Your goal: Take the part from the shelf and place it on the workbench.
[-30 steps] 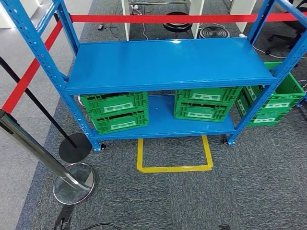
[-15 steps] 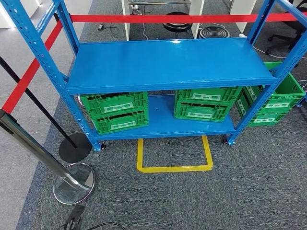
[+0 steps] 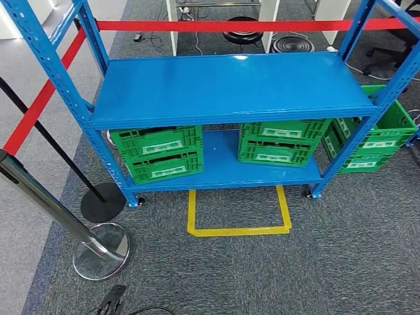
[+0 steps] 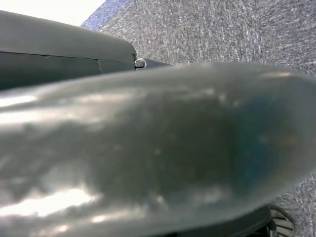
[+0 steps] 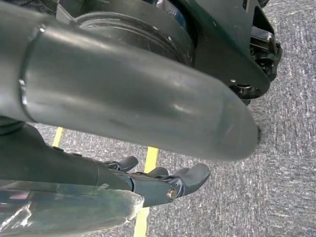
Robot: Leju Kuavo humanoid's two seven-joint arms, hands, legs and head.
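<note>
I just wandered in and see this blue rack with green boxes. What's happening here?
A humanoid robot stands facing a blue shelf, looking down at it. Green crates sit on its lower level, with more beside it on the floor; its upper level looks bare. A yellow taped outline marks the carpet in front. The robot's right hand hangs low over the carpet, holding nothing. Its left hand just peeks in low down. No part or workbench is visible.

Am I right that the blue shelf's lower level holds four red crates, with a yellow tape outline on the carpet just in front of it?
Not quite: the four crates on the lower level of the blue shelf are green, not red, as the head view shows. The rest holds: they sit in two stacks side by side there, and the yellow tape outline lies on the carpet just in front.
</note>
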